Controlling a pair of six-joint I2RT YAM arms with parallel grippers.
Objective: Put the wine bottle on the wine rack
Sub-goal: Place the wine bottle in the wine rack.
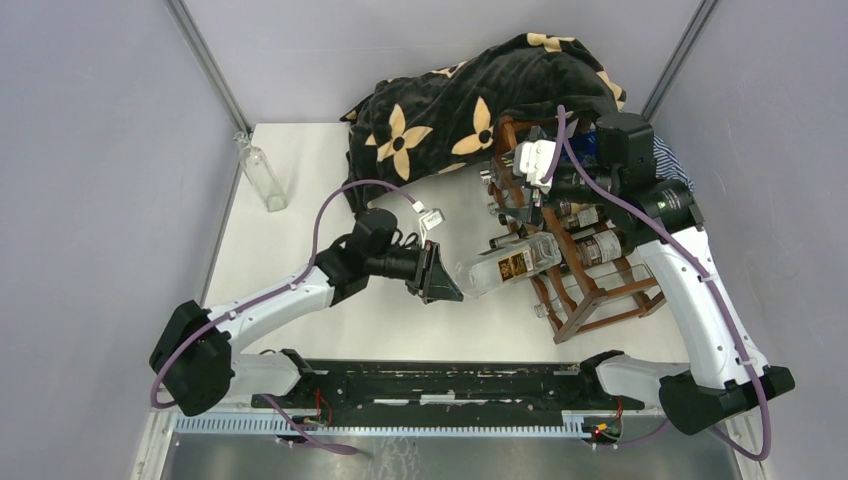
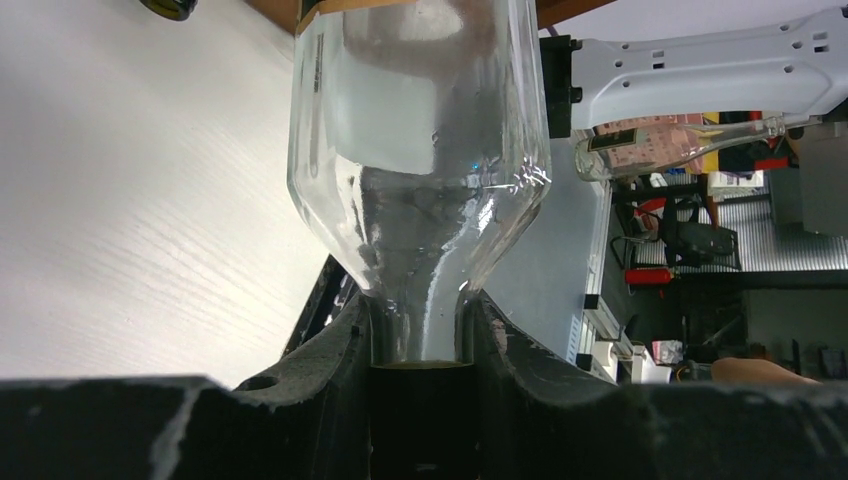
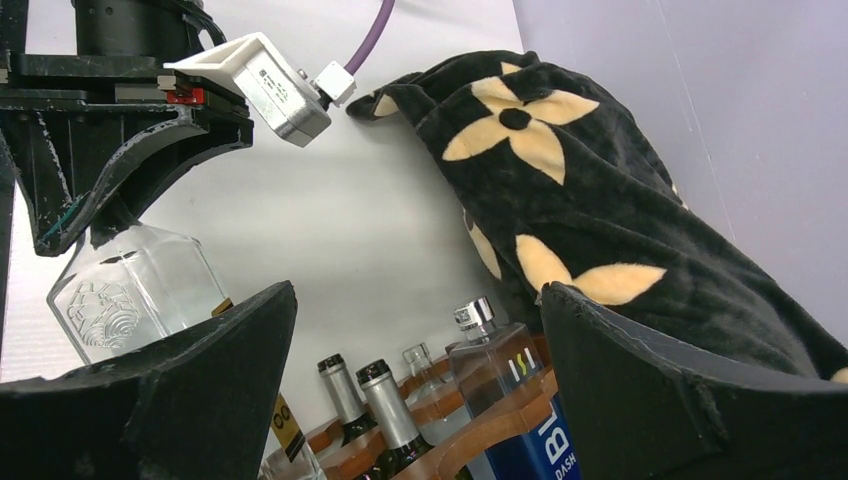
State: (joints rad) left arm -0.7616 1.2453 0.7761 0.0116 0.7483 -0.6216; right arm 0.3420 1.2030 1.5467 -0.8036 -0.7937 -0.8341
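Observation:
A clear glass wine bottle (image 1: 510, 265) with a black-and-gold label lies nearly level, its base against the front of the dark reddish-brown wine rack (image 1: 590, 295). My left gripper (image 1: 437, 272) is shut on the bottle's neck. In the left wrist view the fingers (image 2: 340, 350) clamp the neck below the bottle's shoulder (image 2: 420, 130). My right gripper (image 1: 535, 160) is open and empty above the rack's back top. The right wrist view looks between its wide-open gripper (image 3: 418, 290) at the rack's wavy rail (image 3: 480, 420), and the held bottle (image 3: 130, 295) shows at the left.
Several bottles (image 3: 385, 400) lie in the rack, among them a square clear one (image 3: 495, 350). A black blanket with beige flowers (image 1: 470, 100) is heaped behind the rack. A tall clear bottle (image 1: 262, 175) stands at the table's far left edge.

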